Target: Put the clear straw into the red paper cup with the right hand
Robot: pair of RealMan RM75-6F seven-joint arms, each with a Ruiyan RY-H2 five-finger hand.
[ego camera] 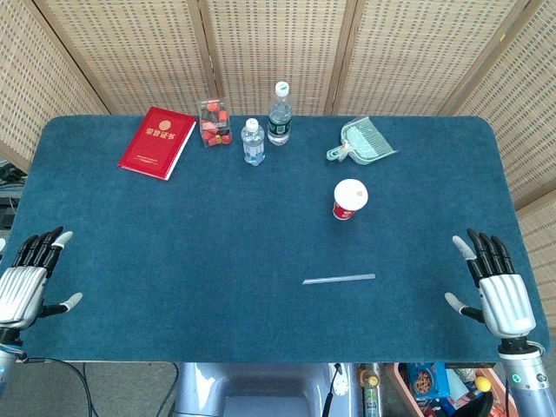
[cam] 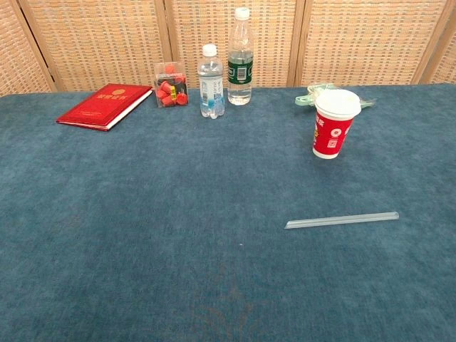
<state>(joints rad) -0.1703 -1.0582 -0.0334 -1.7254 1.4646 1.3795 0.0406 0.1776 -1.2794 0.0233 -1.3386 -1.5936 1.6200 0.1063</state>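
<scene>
Nothing done yet. My right hand (ego camera: pixel 495 287) is hovering spread and empty at the table edge. The clear straw (ego camera: pixel 339 280) is lying flat on the blue cloth, well apart from it; the red paper cup (ego camera: pixel 349 200) is standing upright beyond. Grasping, lifting and inserting are all remaining.

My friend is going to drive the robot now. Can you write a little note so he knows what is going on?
Left hand: open, holds nothing, at the table's left edge.
Right hand: open, holds nothing, at the right edge.
Clear straw: lies flat on the blue table, in front of the red paper cup, not touching it.
The cup stands upright.
Done: nothing yet.
Left: right hand picks up the straw and puts it in the cup.
</scene>
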